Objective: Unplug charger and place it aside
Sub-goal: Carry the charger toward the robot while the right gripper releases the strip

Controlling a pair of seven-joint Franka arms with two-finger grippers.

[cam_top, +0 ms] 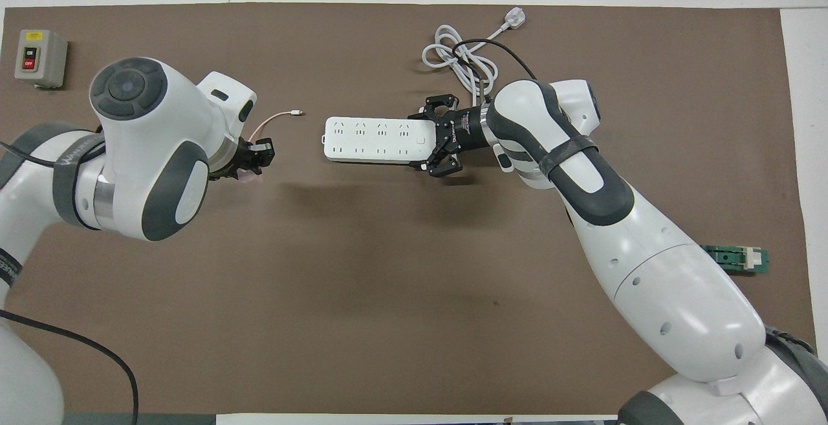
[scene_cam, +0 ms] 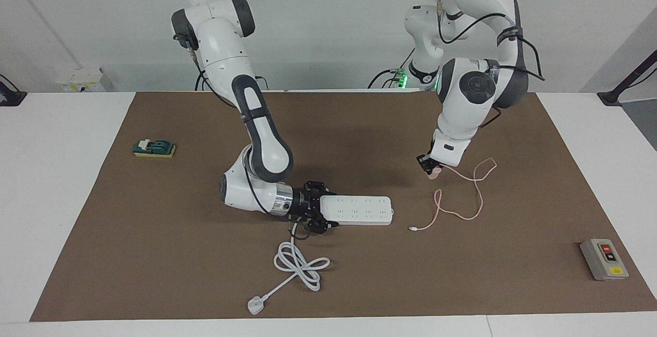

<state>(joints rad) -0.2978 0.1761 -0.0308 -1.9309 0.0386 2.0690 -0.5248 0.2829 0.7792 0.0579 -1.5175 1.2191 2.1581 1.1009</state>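
With the charger (scene_cam: 434,172) pinched in the left gripper (scene_cam: 430,167) above the mat and the right gripper (scene_cam: 324,213) open around the power strip's end, I'd lower it gently, clear of the strip.

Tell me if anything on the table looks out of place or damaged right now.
Nothing looks damaged. The charger is out of the power strip, held in the left gripper over the mat, its cable trailing loosely. The right gripper is open at the strip's end.
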